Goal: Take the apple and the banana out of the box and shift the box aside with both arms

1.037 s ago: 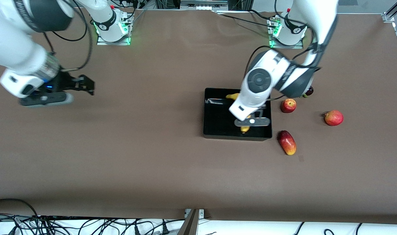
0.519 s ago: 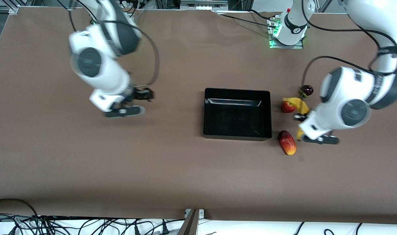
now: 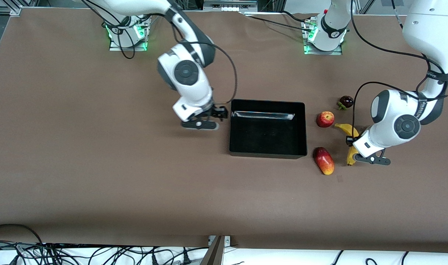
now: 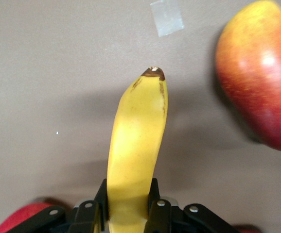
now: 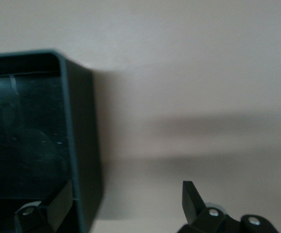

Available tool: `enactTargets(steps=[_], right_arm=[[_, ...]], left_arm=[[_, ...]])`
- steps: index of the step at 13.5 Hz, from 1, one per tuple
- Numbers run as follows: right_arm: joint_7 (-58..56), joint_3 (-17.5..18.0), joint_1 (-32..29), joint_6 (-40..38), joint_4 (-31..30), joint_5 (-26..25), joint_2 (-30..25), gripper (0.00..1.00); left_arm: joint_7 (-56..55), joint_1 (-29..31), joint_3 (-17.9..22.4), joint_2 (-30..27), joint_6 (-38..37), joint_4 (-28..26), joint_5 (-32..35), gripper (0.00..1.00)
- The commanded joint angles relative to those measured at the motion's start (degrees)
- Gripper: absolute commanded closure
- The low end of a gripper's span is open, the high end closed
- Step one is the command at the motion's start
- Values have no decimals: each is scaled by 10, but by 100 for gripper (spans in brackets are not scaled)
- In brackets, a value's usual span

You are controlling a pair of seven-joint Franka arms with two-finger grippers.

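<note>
The box is empty now, and both fruits are seen out on the table toward the left arm's end. The apple lies just beside the box. The banana is pinched tight around its middle by the left gripper, with its dark tip pointing away from the fingers. It looks very low over the table — maybe touching it already, though that cannot be told for sure. A red mango lies close by, nearer the front camera than the apple, and a small dark fruit sits farther back.

The right gripper is held wide open above the box's wall on the right arm's end. In the right wrist view the wall is seen lined up between the fingers, but they are still above it.

For this step to go well, the banana should be let down flat and let go gently — clear of the mango, so nothing is bumped or rolled. Then the box's other wall should be taken by the left gripper. Both walls should be pinched firmly and the box moved by both arms together, kept level.
</note>
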Motion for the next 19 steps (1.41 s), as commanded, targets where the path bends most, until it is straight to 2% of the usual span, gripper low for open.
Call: enactTargets(steps=[1, 4, 5, 6, 7, 8, 9, 10, 11, 15, 17, 19], right_arm=[[54, -7, 30, 23, 42, 1, 43, 0], [80, -10, 54, 55, 42, -4, 63, 4], [80, -11, 57, 64, 42, -9, 69, 12], [79, -11, 57, 65, 42, -12, 73, 28], [79, -11, 57, 66, 42, -13, 77, 52], [77, -11, 57, 66, 42, -13, 80, 74], [77, -11, 57, 66, 42, -14, 83, 88], [77, -11, 57, 67, 42, -21, 86, 93], [77, -11, 57, 68, 42, -24, 87, 100], [56, -16, 42, 60, 44, -23, 78, 100], [26, -15, 15, 38, 44, -21, 54, 100], [-51, -17, -11, -13, 43, -16, 22, 100]], left_arm=[[10, 16, -9, -5, 30, -22, 21, 100], [10, 16, -9, 6, 44, -23, 37, 100], [10, 16, -9, 12, 45, -22, 38, 91], [10, 16, -8, 15, 45, -20, 37, 43], [10, 16, -9, 15, 44, -20, 38, 0], [8, 15, -11, 9, 37, -19, 38, 0], [1, 13, -14, -6, 20, -17, 37, 0], [0, 8, -16, -25, -11, -13, 37, 0], [0, 7, -36, -45, -53, -2, 35, 0], [0, 9, -103, -104, -258, 90, 18, 0], [0, 8, -120, -109, -370, 176, -22, 0], [6, 4, -124, -109, -448, 252, -30, 0]])
